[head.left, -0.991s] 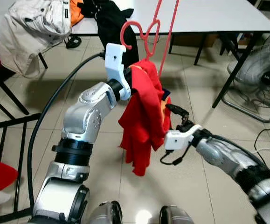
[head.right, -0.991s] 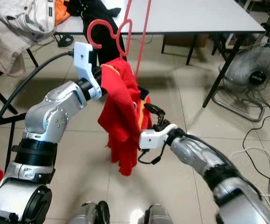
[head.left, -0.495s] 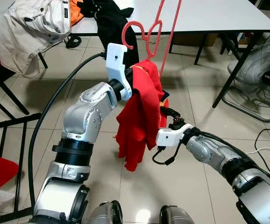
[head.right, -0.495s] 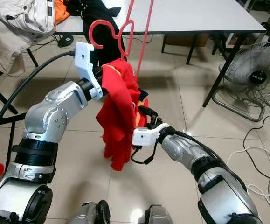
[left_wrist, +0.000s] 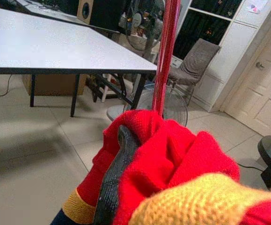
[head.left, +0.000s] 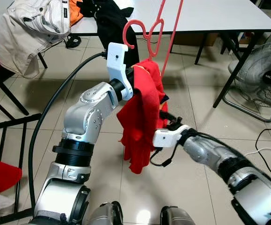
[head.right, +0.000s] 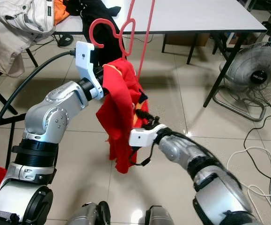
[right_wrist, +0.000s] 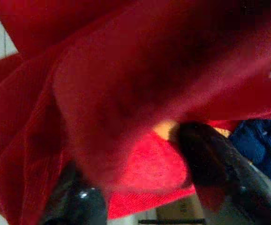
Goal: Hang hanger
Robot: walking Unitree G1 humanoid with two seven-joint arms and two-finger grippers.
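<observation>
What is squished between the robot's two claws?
The red sweater. It hangs bunched between the left claw up top and the right claw lower down, as both eye views show.

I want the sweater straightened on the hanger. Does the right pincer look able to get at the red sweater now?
Probably yes: the right pincer is already against the red sweater, fabric between its fingers, nothing between them.

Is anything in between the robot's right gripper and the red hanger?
Yes. The red sweater draped on the red hanger wraps around the right gripper, so the cloth lies between its fingers and the hanger.
</observation>
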